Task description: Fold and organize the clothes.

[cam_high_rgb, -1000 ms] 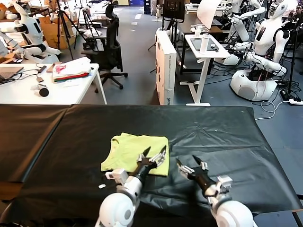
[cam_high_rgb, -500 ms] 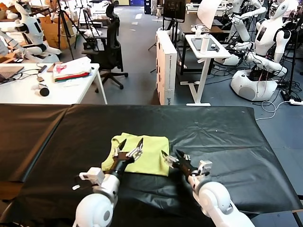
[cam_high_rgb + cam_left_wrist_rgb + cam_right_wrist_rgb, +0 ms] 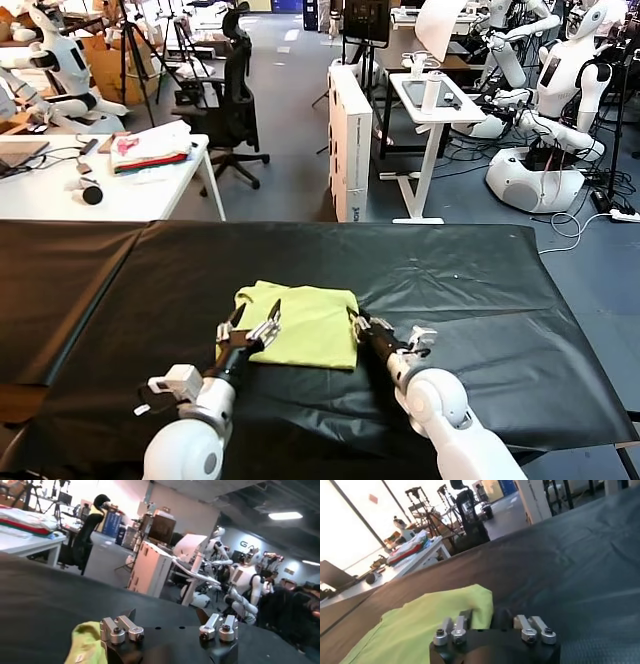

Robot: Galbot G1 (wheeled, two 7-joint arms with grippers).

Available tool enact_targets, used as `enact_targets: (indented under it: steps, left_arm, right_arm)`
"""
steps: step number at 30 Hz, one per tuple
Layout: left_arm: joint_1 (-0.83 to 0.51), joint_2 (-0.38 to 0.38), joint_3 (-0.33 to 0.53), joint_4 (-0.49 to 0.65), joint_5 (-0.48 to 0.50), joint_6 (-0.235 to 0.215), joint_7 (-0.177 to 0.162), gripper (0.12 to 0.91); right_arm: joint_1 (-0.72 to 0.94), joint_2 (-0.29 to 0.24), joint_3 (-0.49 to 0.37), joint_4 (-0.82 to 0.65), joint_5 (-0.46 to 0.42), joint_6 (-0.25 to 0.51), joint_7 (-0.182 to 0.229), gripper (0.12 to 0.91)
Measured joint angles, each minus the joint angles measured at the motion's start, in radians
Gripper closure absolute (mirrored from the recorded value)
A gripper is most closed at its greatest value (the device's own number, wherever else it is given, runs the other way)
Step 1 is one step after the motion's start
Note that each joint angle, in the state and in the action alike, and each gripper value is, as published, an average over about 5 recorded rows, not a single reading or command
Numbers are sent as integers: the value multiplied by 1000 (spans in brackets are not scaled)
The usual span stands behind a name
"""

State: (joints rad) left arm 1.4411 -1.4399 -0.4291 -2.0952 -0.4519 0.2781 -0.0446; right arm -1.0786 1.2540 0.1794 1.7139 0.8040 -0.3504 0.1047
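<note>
Lying folded on a black table (image 3: 470,290), the T-shirt (image 3: 300,320) shows no legible label; left gripper (image 3: 250,332) spread, right gripper (image 3: 358,324) seemingly pinching its edge.

A black cloth (image 3: 470,300) covers the work table across the lower half of the head view, creased in places. At upper left stands a white table (image 3: 60,195) bearing a folded pile of white, pink and red fabric (image 3: 150,148) (near its right end) and a small dark round object (image 3: 92,194). A black office chair (image 3: 232,100) stands beside it. At centre top is a tall white box (image 3: 350,140), then a small white desk (image 3: 435,100). White humanoid robots (image 3: 560,100) fill the upper right.
</note>
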Motion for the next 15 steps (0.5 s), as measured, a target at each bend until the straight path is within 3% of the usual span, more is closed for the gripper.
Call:
enact_targets:
  steps: [2,4,11,15]
  left_arm:
    - [4,-1,-6,5,0,-5,0,123]
    - [8,-1,-12,9,0,-9,0,123]
    - [11,-3,-24,23,2,-23,0,123]
    - [16,-3,-28,29,4,-32,0,123]
  right_arm:
    - [2,5,3,-2,2,3,0,835]
    - [3,7,8,-3,3,7,4,880]
    - [19,4,39,-28,-9,41,33,886]
    - [13,-5,55,-30,-11,41,22,884]
